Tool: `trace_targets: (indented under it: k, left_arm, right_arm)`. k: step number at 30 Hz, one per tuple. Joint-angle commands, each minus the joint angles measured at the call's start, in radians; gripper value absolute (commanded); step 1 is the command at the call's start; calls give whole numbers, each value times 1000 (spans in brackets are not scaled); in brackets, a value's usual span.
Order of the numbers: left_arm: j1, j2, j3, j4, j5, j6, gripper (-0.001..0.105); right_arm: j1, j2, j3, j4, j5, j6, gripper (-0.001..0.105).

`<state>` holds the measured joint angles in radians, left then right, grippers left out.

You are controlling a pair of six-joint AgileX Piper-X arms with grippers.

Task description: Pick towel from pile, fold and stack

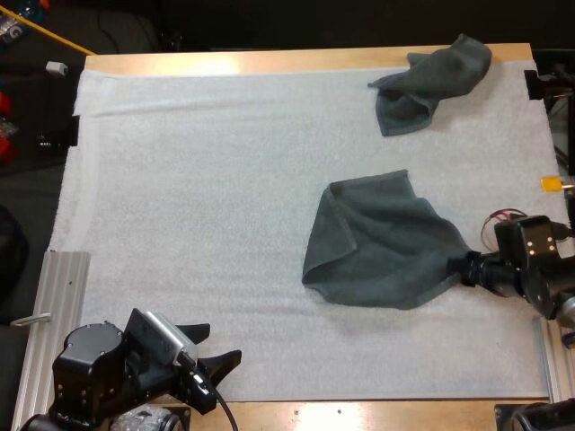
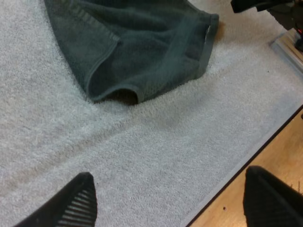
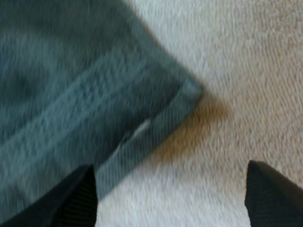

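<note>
Between the right gripper's (image 3: 170, 170) two black fingers, which stand wide apart and clamp nothing, lies bare white mat (image 1: 198, 180). The hemmed corner (image 3: 189, 92) of the spread towel (image 1: 377, 242) is just ahead of them, and one finger sits close beside its hem. From that corner the towel widens away toward the mat's middle, so its long axis runs roughly from this gripper leftward across the table. Its far left edge is doubled over in a loose fold. The right arm is plainly the nearer one, and I judge a short reach forward would put the corner between its fingers. The left gripper (image 1: 223, 344) hangs over the mat's near edge, fingers likewise apart and empty, well apart from the towel's folded edge with open mat between. A crumpled towel (image 1: 431, 85) sits at the far right of the mat, partly on the wooden table (image 1: 269, 61), well clear of both arms. Nothing stands in the way of either reach.
</note>
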<state>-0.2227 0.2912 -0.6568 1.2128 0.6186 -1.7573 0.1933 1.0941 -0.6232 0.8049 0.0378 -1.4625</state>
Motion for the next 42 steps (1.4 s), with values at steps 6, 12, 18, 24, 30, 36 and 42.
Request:
trace_targets:
  k: [6,12,18,24,30,36,42]
  left_arm:
    - [-4,1,-8,60,15,3,63]
    - [-4,1,-8,95,15,4,63]
    - [-4,1,-8,95,15,4,63]
    - [-4,1,-8,93,15,6,63]
    - [-4,1,-8,92,15,12,63]
    - [-4,1,-8,92,15,12,63]
    - [-4,1,-8,71,15,12,63]
  right_arm:
    - [-51,105,-1,-119,-71,55,63]
    - [-50,221,-1,-179,-60,112,62]
    - [-50,273,-1,-232,-59,158,46]
    - [-50,313,-1,-221,-59,159,42]
    - [-48,310,-1,-189,-137,92,0]
    - [-48,252,-1,-55,-154,-7,0]
    - [-48,154,-1,186,-194,-163,0]
